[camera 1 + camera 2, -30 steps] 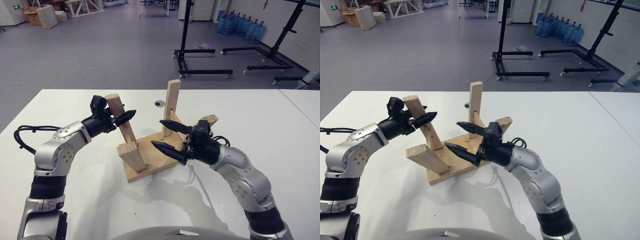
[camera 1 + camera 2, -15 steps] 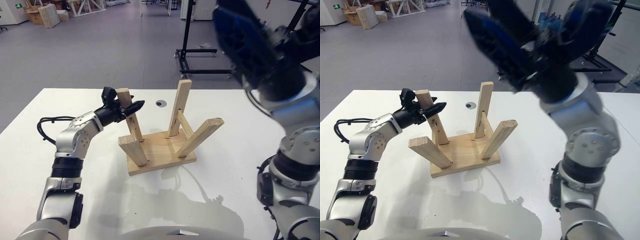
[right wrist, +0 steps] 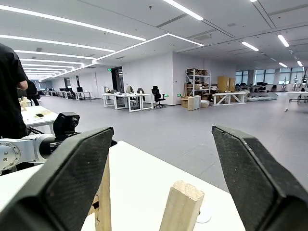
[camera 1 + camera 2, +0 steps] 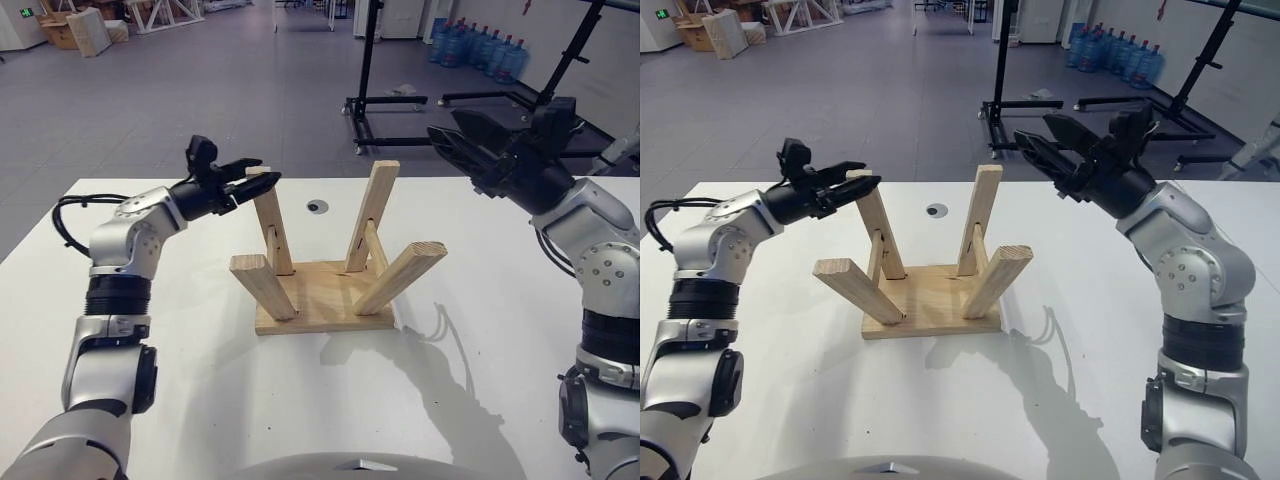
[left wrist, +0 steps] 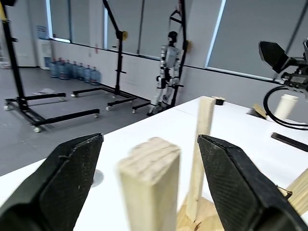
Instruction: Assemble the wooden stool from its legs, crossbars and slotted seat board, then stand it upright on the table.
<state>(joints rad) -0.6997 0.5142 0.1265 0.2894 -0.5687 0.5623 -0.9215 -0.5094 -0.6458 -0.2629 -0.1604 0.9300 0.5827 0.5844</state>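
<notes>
The wooden stool (image 4: 320, 305) lies upside down on the white table (image 4: 480, 360), seat board flat and four legs pointing up. My left gripper (image 4: 255, 172) is open at the top of the back left leg (image 4: 270, 225). In the left wrist view its fingers (image 5: 62, 187) stand apart on either side of that leg's end (image 5: 149, 183), with gaps on both sides. My right gripper (image 4: 442, 122) hangs open in the air, high and to the right of the stool, holding nothing. The right wrist view looks out past its fingers (image 3: 72, 173) across the room, with a leg top (image 3: 180, 207) low between them.
A small round grommet (image 4: 318, 207) sits in the table behind the stool. A black cable (image 4: 70, 215) loops by my left arm. Black wheeled stands (image 4: 400, 120) stand on the floor beyond the far edge. A second table (image 4: 610, 200) adjoins at the right.
The stool, turned askew a second ago, now rests straighter on its seat board. My right gripper swung up from beside the stool to high on the right. My left gripper's fingers opened at the leg top.
</notes>
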